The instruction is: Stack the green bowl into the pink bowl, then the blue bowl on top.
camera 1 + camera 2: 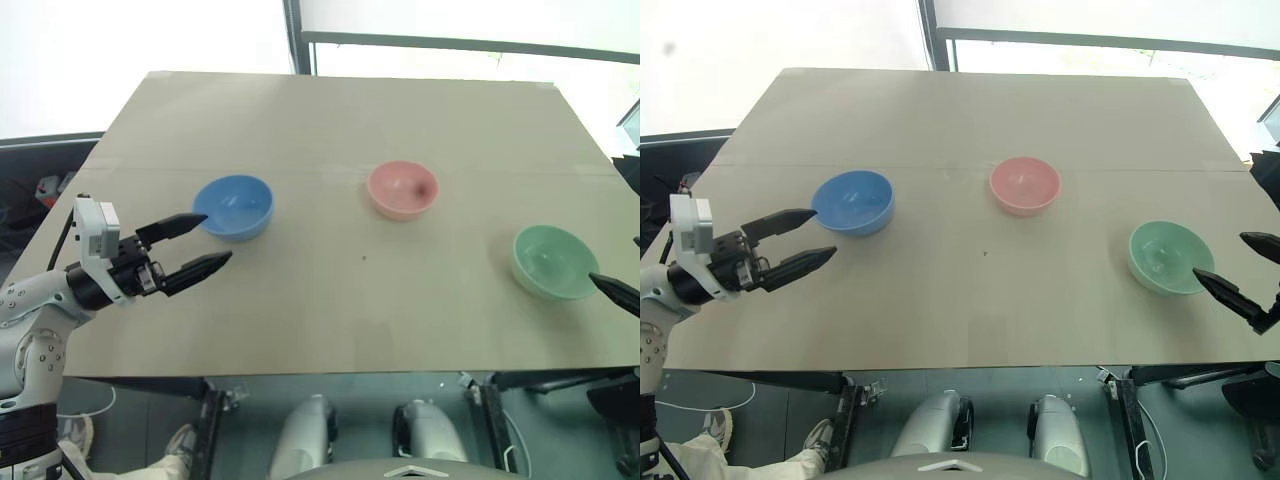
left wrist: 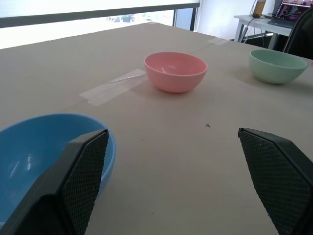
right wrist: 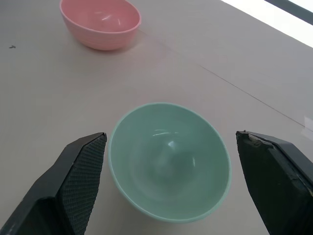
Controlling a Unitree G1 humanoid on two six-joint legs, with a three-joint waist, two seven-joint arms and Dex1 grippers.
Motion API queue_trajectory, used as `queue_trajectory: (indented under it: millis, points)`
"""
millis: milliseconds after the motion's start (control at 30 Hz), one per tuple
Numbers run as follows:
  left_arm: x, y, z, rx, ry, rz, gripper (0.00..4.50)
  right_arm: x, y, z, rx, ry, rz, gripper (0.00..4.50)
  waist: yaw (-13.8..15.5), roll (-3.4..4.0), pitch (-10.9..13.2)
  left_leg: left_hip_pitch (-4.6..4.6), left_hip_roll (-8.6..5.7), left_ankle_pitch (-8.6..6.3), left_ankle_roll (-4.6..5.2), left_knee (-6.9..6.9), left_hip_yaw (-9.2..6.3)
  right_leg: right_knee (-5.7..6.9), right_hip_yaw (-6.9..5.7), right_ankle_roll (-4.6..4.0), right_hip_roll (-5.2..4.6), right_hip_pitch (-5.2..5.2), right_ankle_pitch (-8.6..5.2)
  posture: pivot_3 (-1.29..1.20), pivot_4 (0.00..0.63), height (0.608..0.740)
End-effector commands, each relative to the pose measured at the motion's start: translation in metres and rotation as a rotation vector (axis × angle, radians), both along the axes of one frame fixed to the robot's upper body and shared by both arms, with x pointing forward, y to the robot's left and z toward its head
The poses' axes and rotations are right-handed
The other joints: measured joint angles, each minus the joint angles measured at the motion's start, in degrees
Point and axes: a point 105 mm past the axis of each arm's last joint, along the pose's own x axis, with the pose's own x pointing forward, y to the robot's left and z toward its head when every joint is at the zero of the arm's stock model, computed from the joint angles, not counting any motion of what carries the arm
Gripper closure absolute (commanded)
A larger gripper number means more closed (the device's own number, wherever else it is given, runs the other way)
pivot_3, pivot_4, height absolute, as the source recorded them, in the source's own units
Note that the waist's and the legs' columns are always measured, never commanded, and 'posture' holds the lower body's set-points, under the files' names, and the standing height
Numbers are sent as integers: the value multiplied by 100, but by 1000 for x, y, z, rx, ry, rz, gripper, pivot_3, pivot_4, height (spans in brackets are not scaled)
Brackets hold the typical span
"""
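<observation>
Three bowls stand apart on the tan table point(image 1: 330, 120). The blue bowl point(image 1: 234, 206) is on the left, the pink bowl point(image 1: 402, 188) sits in the middle toward the back, and the green bowl point(image 1: 554, 260) is on the right. My left gripper point(image 1: 215, 238) is open just left of and in front of the blue bowl, its upper fingertip near the rim, holding nothing. At the table's right edge my right gripper point(image 1: 1220, 255) stands open beside the green bowl. In the right wrist view the green bowl point(image 3: 168, 161) lies between its spread fingers, untouched.
A strip of clear tape point(image 2: 112, 85) lies on the table just left of the pink bowl. The table's front edge point(image 1: 330, 375) runs nearer to me than both grippers. A desk with a laptop point(image 2: 293, 10) stands beyond the table's right side.
</observation>
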Motion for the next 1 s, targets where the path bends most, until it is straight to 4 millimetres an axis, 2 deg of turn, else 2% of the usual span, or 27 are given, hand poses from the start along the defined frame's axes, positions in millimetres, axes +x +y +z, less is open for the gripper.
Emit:
queue_trajectory:
  millis: [33, 400, 467, 633, 733, 767, 900, 1000]
  points:
    - [0, 0, 9, 20, -22, 10, 0, 2, 8, 9, 1, -34, 18, 52, -1, 0, 0, 0, 0, 0, 0, 0, 0, 0, 0, 0, 0, 0, 0, 0, 150, 740]
    - [1, -6, 6, 3, -16, 2, 0, 11, 23, 9, 21, -37, 50, 52, 1, -1, 0, 0, -1, 0, 0, 1, 1, 2, 1, 0, -2, 0, 0, 0, 150, 740]
    - [2, -10, 6, -5, -17, -3, 0, 16, 32, 11, 36, -58, 84, 52, -5, -1, 0, 1, -1, 0, 0, 1, 1, 2, 2, 0, -1, 0, 0, 0, 150, 740]
    - [2, -30, 1, -11, -29, -54, 0, 46, 91, 3, 56, -65, 240, 52, -42, -3, -1, 16, 3, 1, -1, 2, 15, 15, 18, 0, 1, 1, 0, 0, 150, 740]
    - [1, -41, 0, -22, -31, -92, 0, 65, 133, -4, 0, -70, 363, 52, -34, -4, 1, 15, 2, 1, -1, 2, 19, 17, 22, -1, 1, -4, 1, 0, 150, 740]
    - [1, -43, 0, -23, -31, -101, 0, 69, 142, -6, -13, -71, 384, 52, -32, -5, 0, 12, 2, 1, -1, 2, 19, 16, 22, -1, 2, -7, 1, 0, 150, 740]
    - [-4, -49, -3, -28, -24, -122, 0, 95, 190, -16, -150, -153, 516, 52, -21, -3, 2, -2, -2, 1, -1, 0, 18, 9, 18, -1, 2, -19, 1, 0, 150, 740]
    - [-7, -48, -4, -31, -20, -113, 0, 119, 217, -30, -285, -217, 583, 52, -23, -6, 3, -12, -5, 1, 0, 0, 19, 8, 17, 0, 2, -27, 1, 0, 150, 740]
